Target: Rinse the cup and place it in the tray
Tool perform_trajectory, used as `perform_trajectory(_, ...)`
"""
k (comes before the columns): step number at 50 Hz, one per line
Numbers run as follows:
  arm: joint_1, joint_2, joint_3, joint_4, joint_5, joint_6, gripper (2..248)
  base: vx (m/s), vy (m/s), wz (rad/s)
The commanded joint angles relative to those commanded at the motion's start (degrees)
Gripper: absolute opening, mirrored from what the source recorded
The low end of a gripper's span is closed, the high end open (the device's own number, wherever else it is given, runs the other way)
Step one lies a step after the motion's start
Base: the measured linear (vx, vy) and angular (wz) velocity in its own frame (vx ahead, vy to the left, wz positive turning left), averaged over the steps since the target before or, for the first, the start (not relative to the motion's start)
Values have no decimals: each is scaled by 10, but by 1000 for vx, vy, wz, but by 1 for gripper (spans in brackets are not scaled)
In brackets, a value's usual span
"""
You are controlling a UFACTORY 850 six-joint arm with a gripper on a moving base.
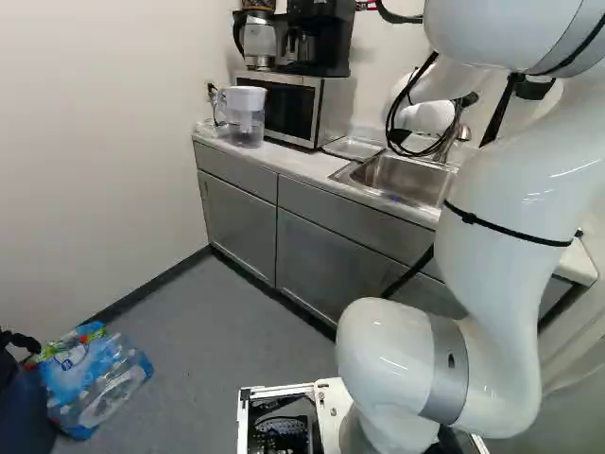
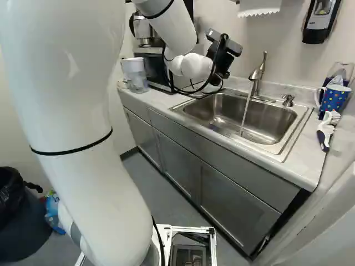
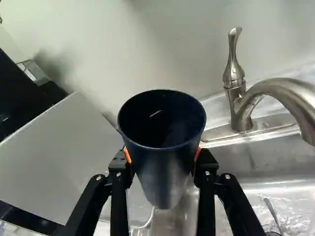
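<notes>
The tool (image 3: pixel 163 160) is gripping a dark blue cup (image 3: pixel 164 147) from two sides; the cup is standing mouth upward, beside the faucet (image 2: pixel 255 75) and apart from its running water (image 2: pixel 244 113). Likely hazards: wet, tapering walls may be slipping between the pads if the grip is weak; a low sideways path may be knocking the cup against the spout; tilting near the microwave (image 1: pixel 286 104) may be spilling any liquid; a hurried release may be landing the cup on the rim of the tray (image 1: pixel 354 148), which is lying between microwave and sink. Containers: the cup's dark interior is showing a bright streak, its contents remaining uncertain; the sink (image 2: pixel 211 109) is receiving the stream; a lidded pitcher (image 1: pixel 246 123) is sitting on the worktop (image 1: pixel 293 163), and a spotted mug (image 2: pixel 334 100) is standing beyond the sink, its contents escaping view
</notes>
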Motion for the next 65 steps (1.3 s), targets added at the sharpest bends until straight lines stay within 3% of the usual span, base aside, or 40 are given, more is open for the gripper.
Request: perform_trajectory(65, 0, 0, 0, 0, 0, 391, 125, 0, 0, 0)
